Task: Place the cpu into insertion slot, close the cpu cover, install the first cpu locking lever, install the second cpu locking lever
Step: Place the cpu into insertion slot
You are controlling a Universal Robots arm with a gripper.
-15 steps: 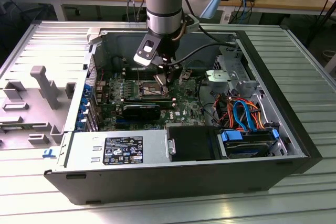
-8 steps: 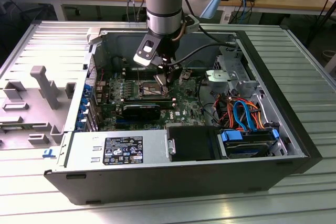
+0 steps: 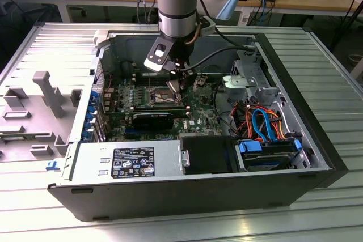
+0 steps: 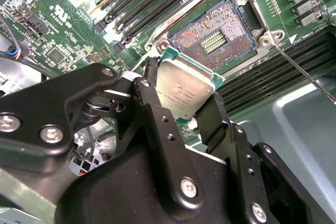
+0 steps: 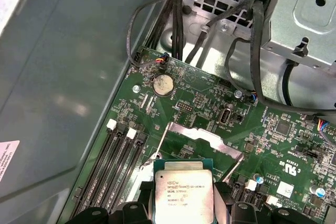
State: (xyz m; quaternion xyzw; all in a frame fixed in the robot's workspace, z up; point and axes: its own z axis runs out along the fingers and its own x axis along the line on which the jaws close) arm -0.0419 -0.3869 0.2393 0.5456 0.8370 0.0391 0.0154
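My gripper [image 4: 182, 103] is shut on the cpu [image 4: 185, 88], a small square chip with a dull silver top and a green edge. It is held tilted just above the board, beside the insertion slot [image 4: 215, 34], whose dark contact field lies bare inside a silver rim. In the first wrist view the cpu [image 5: 184, 195] sits between the black fingers, and the cpu cover [image 5: 202, 139], a thin silver frame, stands swung open beyond it. A thin locking lever [image 4: 307, 74] lies released across the memory slots. In the exterior view the gripper [image 3: 177, 85] hangs over the slot [image 3: 160, 94].
The board lies deep inside an open computer case [image 3: 317, 111]. Long black memory slots [image 5: 118, 161] flank the socket. Black cables [image 5: 247, 40] and a metal drive cage [image 5: 304, 14] stand close by. A power supply [image 3: 127, 162] and orange and blue cables [image 3: 261, 120] fill the near side.
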